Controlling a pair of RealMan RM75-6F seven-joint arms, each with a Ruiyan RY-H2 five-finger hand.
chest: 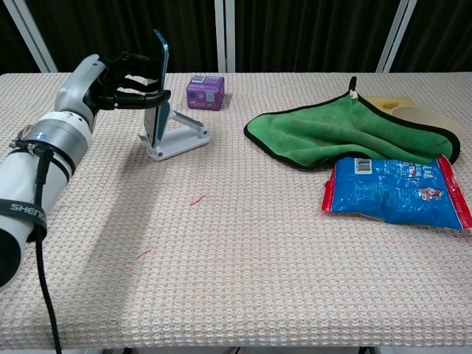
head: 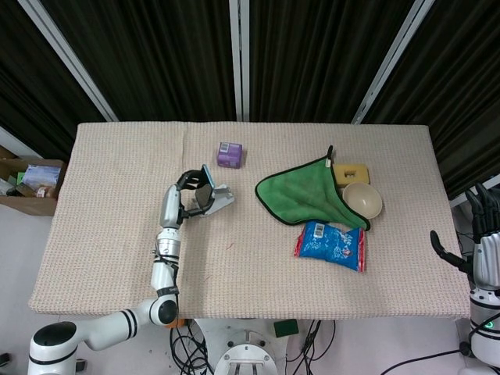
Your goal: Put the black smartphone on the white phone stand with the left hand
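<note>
My left hand (chest: 118, 80) (head: 187, 190) grips the black smartphone (chest: 159, 85) (head: 205, 181), seen edge-on with a blue rim, holding it upright. The phone leans against the back plate of the white phone stand (chest: 175, 138) (head: 217, 200); I cannot tell whether its lower edge sits on the stand's lip. The fingers wrap the phone from the left. My right hand (head: 478, 250) hangs off the table's right edge in the head view, fingers spread, holding nothing.
A purple box (chest: 205, 91) stands behind the stand. To the right lie a green cloth (chest: 341, 131), a blue snack packet (chest: 396, 192), a beige bowl (head: 362, 200) and a yellow sponge (head: 351, 171). Small red threads (chest: 198, 199) lie on the woven tablecloth.
</note>
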